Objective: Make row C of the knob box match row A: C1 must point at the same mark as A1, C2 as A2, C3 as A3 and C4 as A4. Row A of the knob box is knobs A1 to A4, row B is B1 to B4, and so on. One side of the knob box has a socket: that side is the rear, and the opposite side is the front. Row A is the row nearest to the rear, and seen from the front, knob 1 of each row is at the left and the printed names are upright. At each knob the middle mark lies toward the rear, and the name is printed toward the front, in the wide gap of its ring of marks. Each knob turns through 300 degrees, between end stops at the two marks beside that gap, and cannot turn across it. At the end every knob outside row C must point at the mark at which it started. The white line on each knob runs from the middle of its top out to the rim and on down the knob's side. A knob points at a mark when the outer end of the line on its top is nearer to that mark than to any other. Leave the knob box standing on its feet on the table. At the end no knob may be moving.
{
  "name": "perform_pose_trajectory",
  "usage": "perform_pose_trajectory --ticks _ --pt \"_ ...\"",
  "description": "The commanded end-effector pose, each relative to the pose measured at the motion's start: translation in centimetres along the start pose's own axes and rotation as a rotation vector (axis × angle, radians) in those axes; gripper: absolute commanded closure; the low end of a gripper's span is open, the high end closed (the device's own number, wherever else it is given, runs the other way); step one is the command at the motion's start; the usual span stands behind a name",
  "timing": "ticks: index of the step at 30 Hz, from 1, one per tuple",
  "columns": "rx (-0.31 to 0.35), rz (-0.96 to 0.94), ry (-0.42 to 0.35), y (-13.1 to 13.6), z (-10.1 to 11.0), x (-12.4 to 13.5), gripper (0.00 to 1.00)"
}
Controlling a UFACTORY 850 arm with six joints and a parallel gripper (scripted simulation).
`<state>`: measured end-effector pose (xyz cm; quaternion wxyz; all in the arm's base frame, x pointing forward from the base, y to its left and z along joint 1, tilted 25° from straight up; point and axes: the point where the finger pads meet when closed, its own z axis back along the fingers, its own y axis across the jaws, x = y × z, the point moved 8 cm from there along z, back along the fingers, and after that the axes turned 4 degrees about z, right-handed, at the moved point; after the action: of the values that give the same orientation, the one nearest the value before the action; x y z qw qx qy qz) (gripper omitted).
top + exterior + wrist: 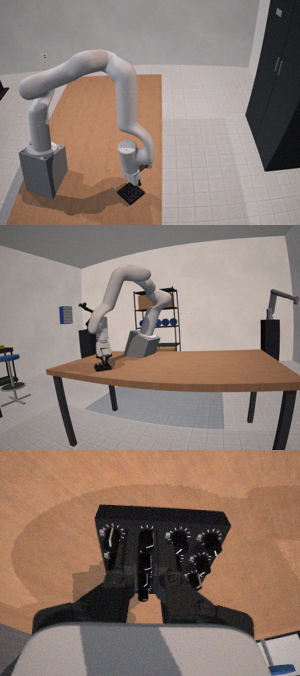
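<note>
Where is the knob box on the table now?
In the top view the knob box stands near the table's right edge, directly under the gripper, right of the arm's grey pedestal.
</note>
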<state>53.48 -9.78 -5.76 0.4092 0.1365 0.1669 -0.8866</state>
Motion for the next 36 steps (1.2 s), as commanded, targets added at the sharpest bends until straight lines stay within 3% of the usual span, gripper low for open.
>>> perform_pose_trajectory --ticks 1,29,30,36 --pt "-0.003 -0.040 -0.002 0.11 0.07 -0.06 0.92" --pt "-0.003 -0.070 -0.002 0.11 0.07 -0.06 0.92" --pt "-0.003 -0.070 -0.002 0.11 0.07 -0.06 0.81" --pt "-0.003 -0.070 -0.002 0.11 0.07 -0.06 0.81"
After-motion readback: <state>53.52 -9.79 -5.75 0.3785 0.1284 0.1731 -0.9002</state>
